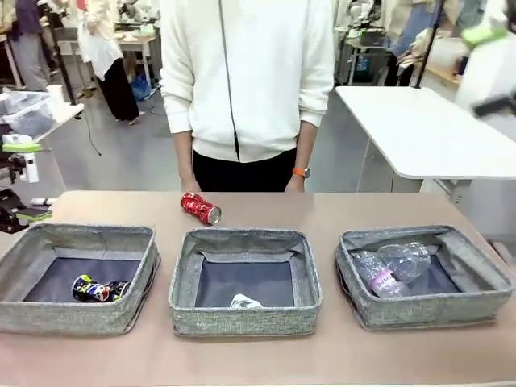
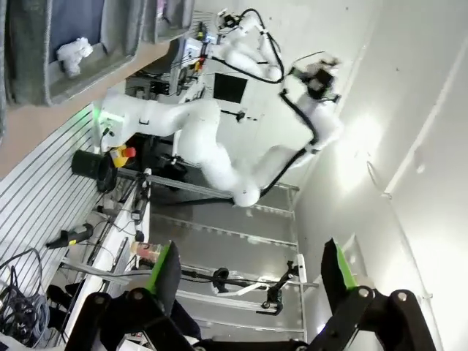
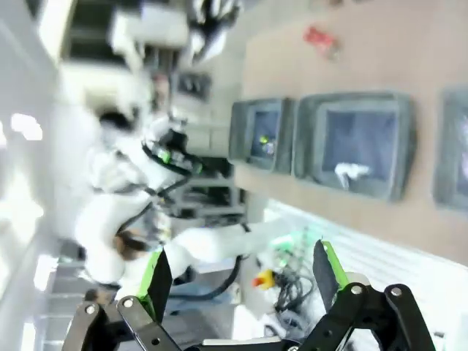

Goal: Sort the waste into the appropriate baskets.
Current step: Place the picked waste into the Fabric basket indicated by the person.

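A red can lies on its side on the table behind the middle basket, just in front of the person's hands. A dark multicoloured can lies in the left basket. In the middle basket sits a whitish paper wad. Two clear bottles, one purple-labelled, lie in the right basket. My left gripper is open and holds nothing, raised off the table. My right gripper is open too, high above the baskets, with the red can far off.
The person in a white top stands at the table's far edge. My right arm shows blurred at the upper right. A white side table stands beyond the right corner. Bare tabletop runs in front of the baskets.
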Motion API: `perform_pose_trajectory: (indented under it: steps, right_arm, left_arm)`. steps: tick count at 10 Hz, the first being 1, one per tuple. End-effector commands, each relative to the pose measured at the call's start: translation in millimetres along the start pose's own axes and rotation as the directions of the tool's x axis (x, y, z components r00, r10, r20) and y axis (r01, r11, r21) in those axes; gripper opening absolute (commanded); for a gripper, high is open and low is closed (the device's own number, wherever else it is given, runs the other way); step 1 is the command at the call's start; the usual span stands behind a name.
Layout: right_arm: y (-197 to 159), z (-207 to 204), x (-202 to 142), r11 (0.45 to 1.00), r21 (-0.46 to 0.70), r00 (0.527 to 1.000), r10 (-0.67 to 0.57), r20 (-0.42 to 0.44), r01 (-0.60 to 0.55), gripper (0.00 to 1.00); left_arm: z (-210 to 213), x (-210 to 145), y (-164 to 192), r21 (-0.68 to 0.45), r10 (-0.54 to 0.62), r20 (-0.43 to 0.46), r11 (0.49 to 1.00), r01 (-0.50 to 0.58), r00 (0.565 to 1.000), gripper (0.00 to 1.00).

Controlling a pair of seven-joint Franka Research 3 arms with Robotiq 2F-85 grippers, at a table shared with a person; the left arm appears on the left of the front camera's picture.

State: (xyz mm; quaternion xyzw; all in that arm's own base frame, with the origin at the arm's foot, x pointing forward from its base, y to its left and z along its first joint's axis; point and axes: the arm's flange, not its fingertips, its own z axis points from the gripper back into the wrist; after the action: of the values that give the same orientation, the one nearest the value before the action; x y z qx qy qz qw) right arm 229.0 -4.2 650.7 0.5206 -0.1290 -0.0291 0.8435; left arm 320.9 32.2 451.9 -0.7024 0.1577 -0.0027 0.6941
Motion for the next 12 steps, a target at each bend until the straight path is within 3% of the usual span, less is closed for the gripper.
perform_pose_trajectory:
  steps: [1,2,3,4,12]
  right_arm:
    - [-88.6,36.4,-42.9,0.975,0.11,0.967,-0.21,0.142,0.195,1.0]
    - [-135.1,34.9,-78.8,0.947,0.243,0.941,-0.265,0.212,0.211,1.0]
    - [-174.1,16.3,-106.8,0.917,0.312,0.875,-0.35,0.334,0.248,1.0]
    - [-89.6,41.4,-47.9,0.977,0.122,0.977,-0.188,0.099,0.175,1.0]
    - [-89.6,41.4,-47.9,0.977,0.122,0.977,-0.188,0.099,0.175,1.0]
  left_arm:
    - [12.6,-7.0,-2.1,-0.061,-0.033,-0.004,0.998,0.032,0.999,1.0]
    - [19.7,-9.7,-1.5,-0.066,-0.029,-0.042,0.997,0.026,0.999,1.0]
    - [24.6,-11.0,-0.1,-0.031,0.006,-0.028,1.0,-0.007,1.0,1.0]
    - [10.5,-4.8,0.8,-0.046,-0.004,-0.007,0.999,0.004,1.0,1.0]
    - [10.5,-4.8,0.8,-0.046,-0.004,-0.007,0.999,0.004,1.0,1.0]
